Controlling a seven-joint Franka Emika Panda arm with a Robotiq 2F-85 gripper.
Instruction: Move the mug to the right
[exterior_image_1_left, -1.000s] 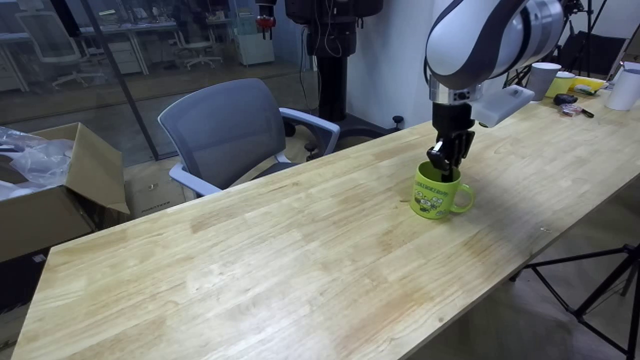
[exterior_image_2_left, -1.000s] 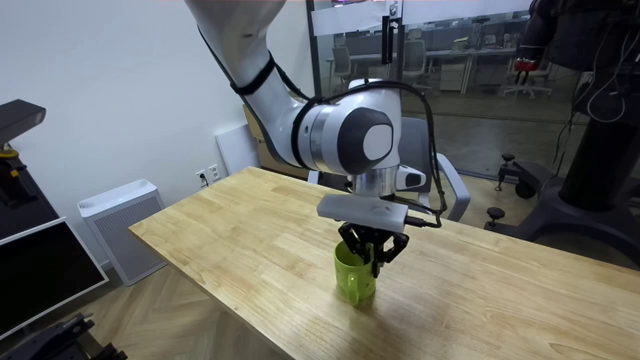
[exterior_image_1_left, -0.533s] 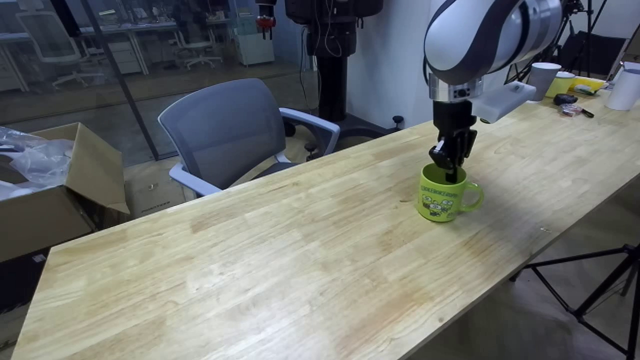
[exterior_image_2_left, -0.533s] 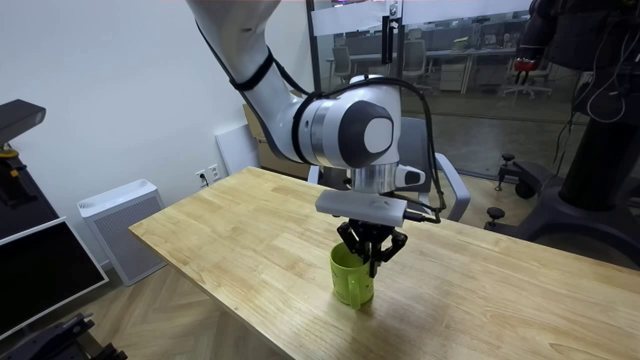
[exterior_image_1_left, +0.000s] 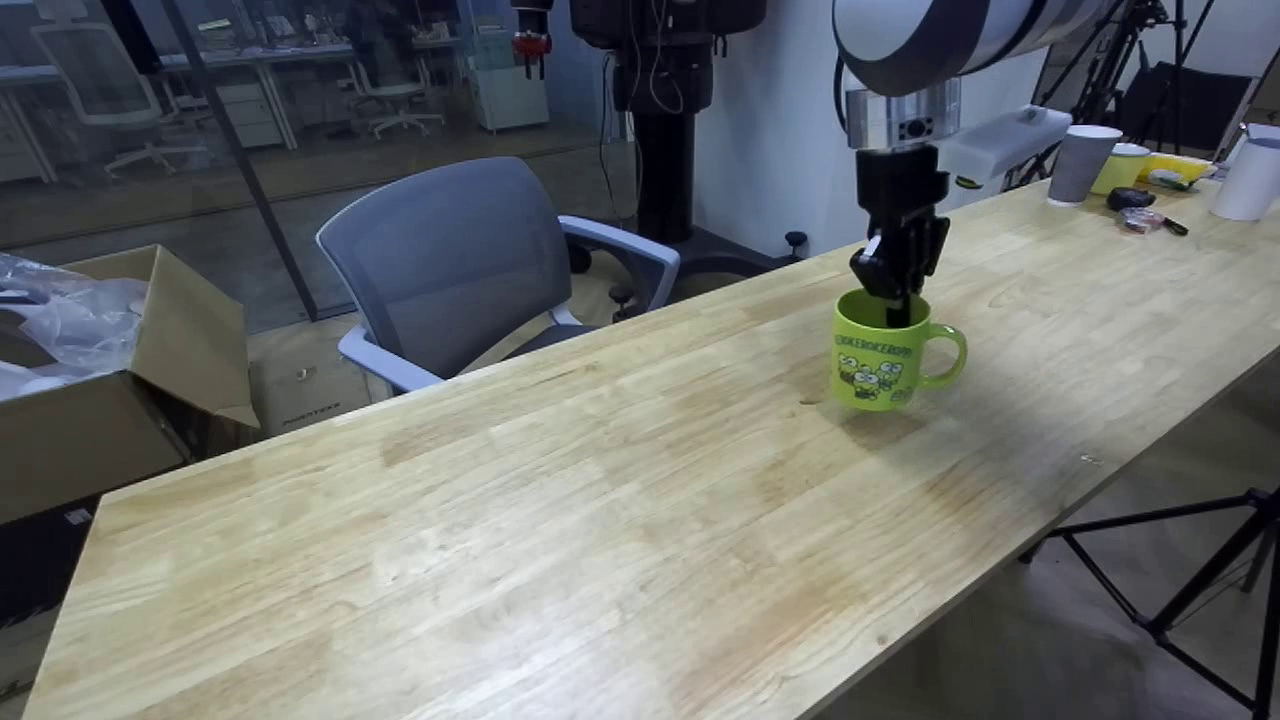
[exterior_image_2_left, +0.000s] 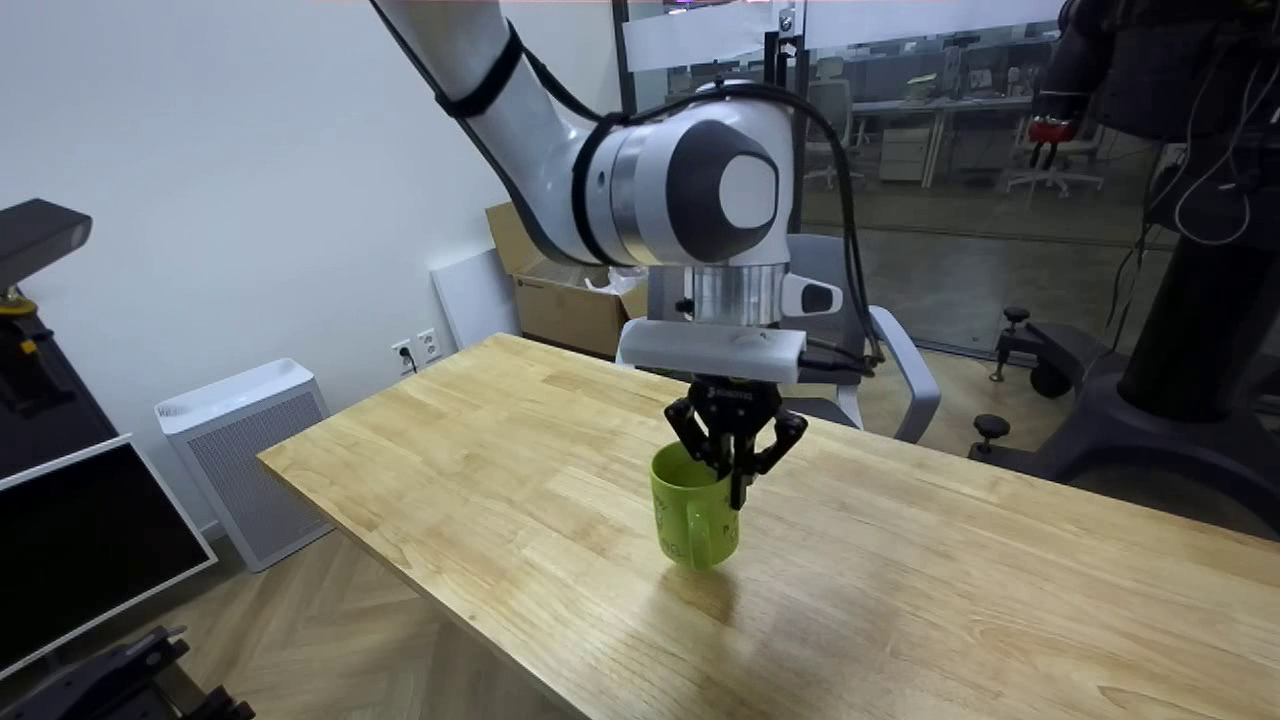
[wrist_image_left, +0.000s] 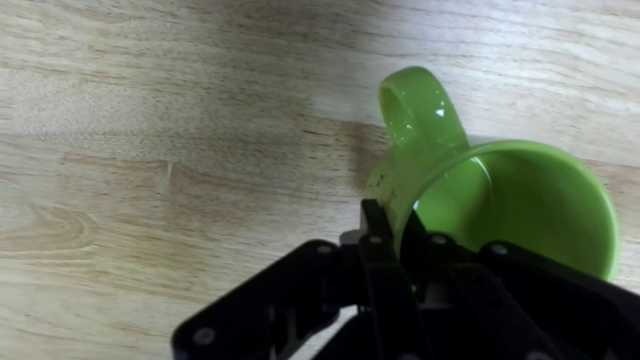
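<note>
While I'm running this from afar, the arm (exterior_image_2_left: 655, 190) is slanting down from the upper left in an exterior view, bending at the wrist, and the last section is pointing pretty much straight down. The claw (wrist_image_left: 393, 225) is clamping the mug (exterior_image_1_left: 878, 355) by its wall (wrist_image_left: 395, 180), so it's sitting narrow: one of the fingers (wrist_image_left: 375, 222) is pressing outside, its partner is poking inside, and the rim (wrist_image_left: 520, 145) is running between them in the wrist view. Going by the shadow (exterior_image_2_left: 700, 592) under it in both exterior views, I'm holding it just above the surface (exterior_image_1_left: 560, 540), roughly upright, well apart from the grey cup (exterior_image_1_left: 1083, 165) at the far end.

As for writing, the mug is sporting big-eyed cartoon faces (exterior_image_1_left: 868, 378), and the dark lettering (exterior_image_1_left: 875, 347) above them is reading something like "KEROKEROPPI", with the start blurring a bit. Small white print (exterior_image_2_left: 733, 393) on the claw's body is looking like "ROBOTIQ" to me, tiny though. Some cardboard (exterior_image_1_left: 312, 385) beside the chair (exterior_image_1_left: 460, 250) is carrying dark letters too, but I'm not making those out.
</note>
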